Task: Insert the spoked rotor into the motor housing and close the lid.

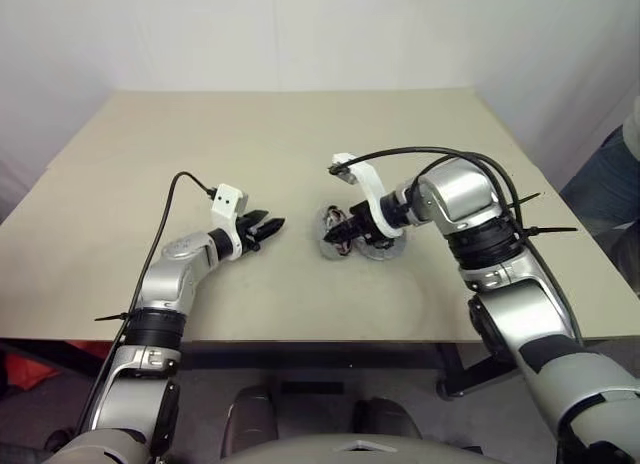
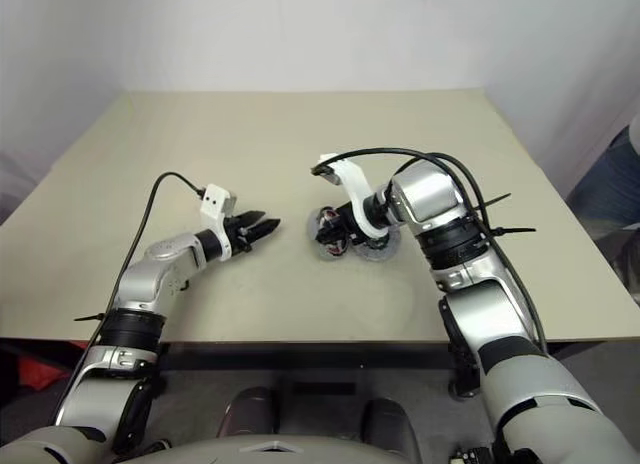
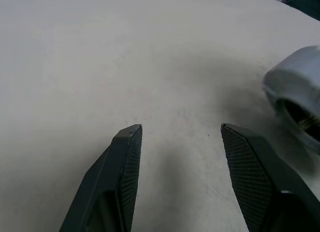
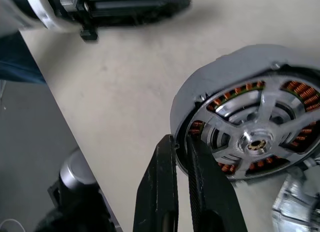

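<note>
Right wrist view puts the spoked rotor (image 4: 257,142) already inside the motor housing (image 4: 220,72). Its broad spokes lie across the ring of copper windings and its hub sits at the centre, so insertion looks done and the lid is the step left.

The right gripper (image 4: 181,142) has its two fingers almost together on the housing's rim, one outside the grey wall and one inside over the windings, so it is pinching the cup by its edge. In the head views the housing seems tipped up from the table (image 1: 300,134) in that grip rather than lying flat. A silvery toothed piece just beside it, probably the lid (image 4: 292,207), rests on the table.

Further out, the left gripper (image 1: 272,222) hovers near the housing on the robot's left. Its fingers (image 3: 127,157) are well apart with nothing between them.

To do this step well, the housing should probably be lowered flat first, gently, since a tilt may let the rotor slip off its bearing. The inner finger should come away without scraping the windings. The lid then wants to go on dark face down, centred over the hub and level, as a skewed start could jam its toothed rim. The free left gripper could steady the housing wall while the lid is pressed home.
</note>
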Action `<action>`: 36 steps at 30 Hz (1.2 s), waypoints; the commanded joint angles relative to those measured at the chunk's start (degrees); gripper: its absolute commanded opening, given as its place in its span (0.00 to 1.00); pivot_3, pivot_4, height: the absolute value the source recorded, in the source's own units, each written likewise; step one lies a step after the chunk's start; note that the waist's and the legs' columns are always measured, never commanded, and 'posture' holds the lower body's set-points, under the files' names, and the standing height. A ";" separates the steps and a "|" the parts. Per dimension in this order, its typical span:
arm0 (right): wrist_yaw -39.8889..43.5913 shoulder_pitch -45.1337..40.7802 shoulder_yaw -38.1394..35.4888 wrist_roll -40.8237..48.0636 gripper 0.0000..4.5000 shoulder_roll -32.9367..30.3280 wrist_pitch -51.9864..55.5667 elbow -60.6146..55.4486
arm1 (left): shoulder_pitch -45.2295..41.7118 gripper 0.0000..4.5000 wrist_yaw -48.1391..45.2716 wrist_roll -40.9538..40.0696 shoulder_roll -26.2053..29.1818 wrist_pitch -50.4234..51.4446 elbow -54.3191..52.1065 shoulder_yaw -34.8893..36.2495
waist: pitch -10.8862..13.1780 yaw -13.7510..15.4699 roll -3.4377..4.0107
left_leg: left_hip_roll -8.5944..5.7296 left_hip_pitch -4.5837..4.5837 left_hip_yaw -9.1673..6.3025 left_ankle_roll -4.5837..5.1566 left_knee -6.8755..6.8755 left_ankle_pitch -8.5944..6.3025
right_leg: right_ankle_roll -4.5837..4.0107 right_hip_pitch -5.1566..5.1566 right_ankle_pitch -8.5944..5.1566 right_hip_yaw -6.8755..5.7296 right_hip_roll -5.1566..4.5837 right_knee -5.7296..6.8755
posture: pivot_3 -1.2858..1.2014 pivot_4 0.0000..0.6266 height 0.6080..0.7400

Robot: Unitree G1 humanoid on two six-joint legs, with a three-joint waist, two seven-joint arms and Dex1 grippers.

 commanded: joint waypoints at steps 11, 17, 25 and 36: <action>-8.39 -3.59 -3.23 4.47 0.53 4.76 -4.74 4.93 | 0.43 0.59 1.47 -1.65 0.99 0.49 -4.17 1.57 | 0.00 0.07 0.00 | -0.02 0.02 -0.02 -0.12 -0.01 0.07 | 0.01 0.01 0.00 0.01 0.00 0.07 | 0.52 0.00 1.00; -9.14 -6.80 -7.04 7.64 1.00 3.03 -3.48 3.07 | -1.02 0.59 0.81 -1.44 0.85 -0.16 -2.17 1.03 | 0.00 0.10 0.00 | -0.02 0.03 -0.05 -0.16 0.00 0.10 | 0.01 0.02 0.00 0.01 0.00 0.13 | 0.52 0.00 1.00; -7.82 -10.98 -11.27 10.18 1.00 -1.79 -15.13 -1.35 | -4.33 0.59 -0.98 -0.79 0.27 -1.13 1.56 -0.49 | -0.01 0.66 -0.01 | -0.03 0.03 -0.05 -0.17 0.01 0.10 | 0.01 0.01 0.00 0.01 -0.01 0.16 | 0.52 0.00 1.00; -11.24 -0.75 -7.93 -3.54 0.47 -14.97 -46.81 10.51 | -7.18 0.59 -4.48 -0.78 1.27 -1.07 4.49 -1.71 | -0.02 1.68 -0.05 | -0.09 0.07 -0.04 -0.15 0.15 0.10 | 0.01 0.21 0.01 -0.01 -0.10 0.17 | 0.52 0.00 1.00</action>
